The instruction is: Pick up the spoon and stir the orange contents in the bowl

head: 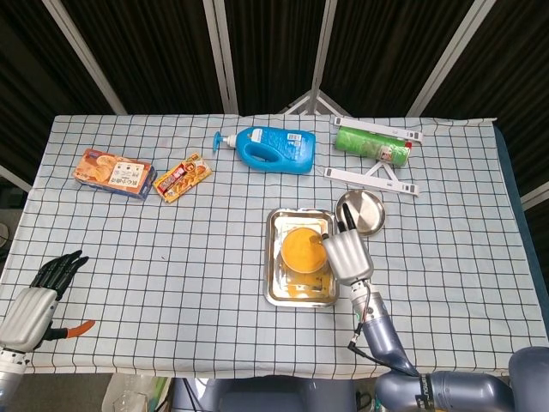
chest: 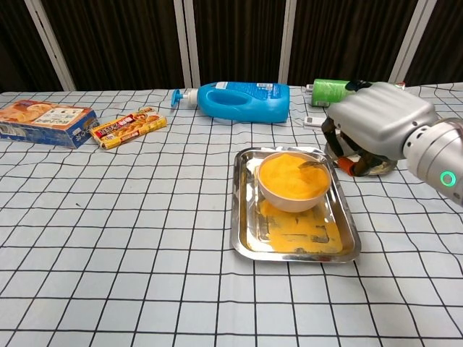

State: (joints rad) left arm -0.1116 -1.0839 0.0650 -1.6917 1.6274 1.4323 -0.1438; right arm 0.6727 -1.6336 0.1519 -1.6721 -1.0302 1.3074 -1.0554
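Your right hand (chest: 376, 130) gripping the spoon (chest: 315, 164), its tip dipping into the bowl's (chest: 293, 195) orange contents (chest: 289, 176).

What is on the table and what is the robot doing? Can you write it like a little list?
bowl: white bowl of orange stuff in the shiny metal tray
spoon: metal spoon tip at the orange stuff
right robot hand: holds the spoon
left robot hand: holds nothing, at the table's near edge
behind tray: blue detergent bottle
far left: orange snack box
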